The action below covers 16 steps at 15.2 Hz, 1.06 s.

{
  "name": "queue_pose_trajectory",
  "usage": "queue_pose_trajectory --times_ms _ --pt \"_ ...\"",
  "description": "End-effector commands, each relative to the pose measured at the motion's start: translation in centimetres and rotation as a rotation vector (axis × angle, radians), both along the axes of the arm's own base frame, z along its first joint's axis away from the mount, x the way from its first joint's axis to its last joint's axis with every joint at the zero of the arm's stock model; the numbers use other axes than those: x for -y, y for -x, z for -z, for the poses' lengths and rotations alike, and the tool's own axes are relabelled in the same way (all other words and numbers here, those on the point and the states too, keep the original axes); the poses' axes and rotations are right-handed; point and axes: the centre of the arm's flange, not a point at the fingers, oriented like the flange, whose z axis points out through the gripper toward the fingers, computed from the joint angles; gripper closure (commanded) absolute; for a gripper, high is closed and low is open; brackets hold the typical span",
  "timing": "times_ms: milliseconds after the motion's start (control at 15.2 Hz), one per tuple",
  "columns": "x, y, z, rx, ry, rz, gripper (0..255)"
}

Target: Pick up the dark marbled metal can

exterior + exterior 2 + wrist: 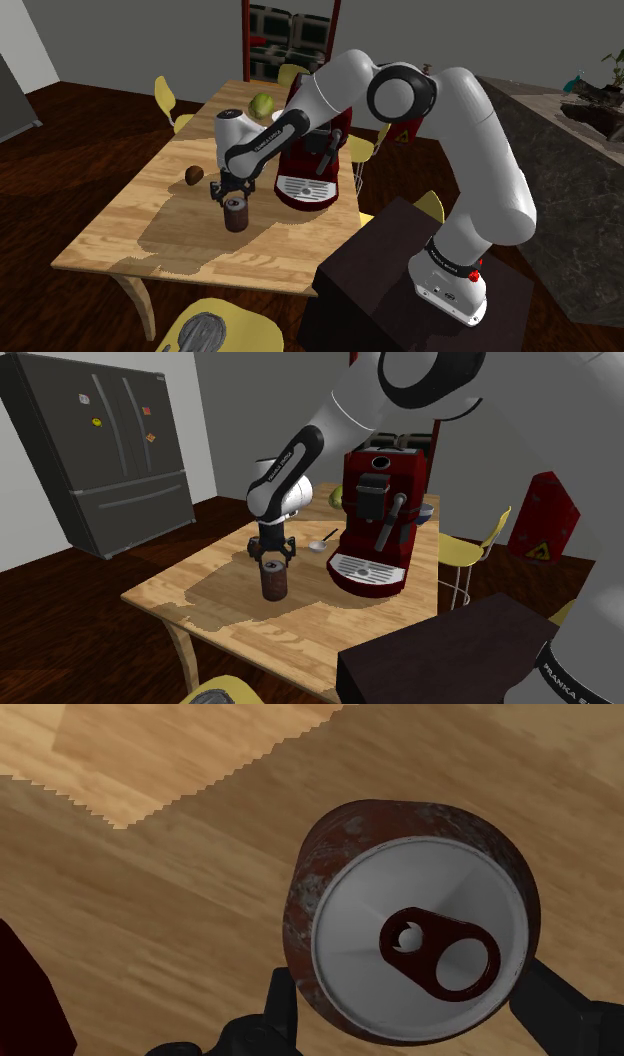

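The can [236,214] stands upright on the table [120,235], left of the coffee machine [310,170] in the shoulder view. The gripper [232,196] hangs just above it, fingers apart, holding nothing. Centre it, descend straight, then close mid-body.

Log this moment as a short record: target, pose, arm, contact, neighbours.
target: dark reddish marbled can
pose: upright on the wooden table
arm: gripper open, directly above the can, fingers on either side of its top
contact: cannot tell; the can stands on the table
neighbours: red coffee machine beside the can; small brown object farther off
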Motion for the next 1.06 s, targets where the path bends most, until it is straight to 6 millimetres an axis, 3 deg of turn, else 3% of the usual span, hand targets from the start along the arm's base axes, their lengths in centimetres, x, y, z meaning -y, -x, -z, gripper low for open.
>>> queue_pose_trajectory --times_ms 0,858,990 --pt "0.0 0.1 -0.8 -0.001 0.000 -0.001 255" --pt "0.0 0.1 -7.6 -0.001 0.000 -0.001 255" --pt "0.0 0.1 -7.7 -0.001 0.000 -0.001 255"
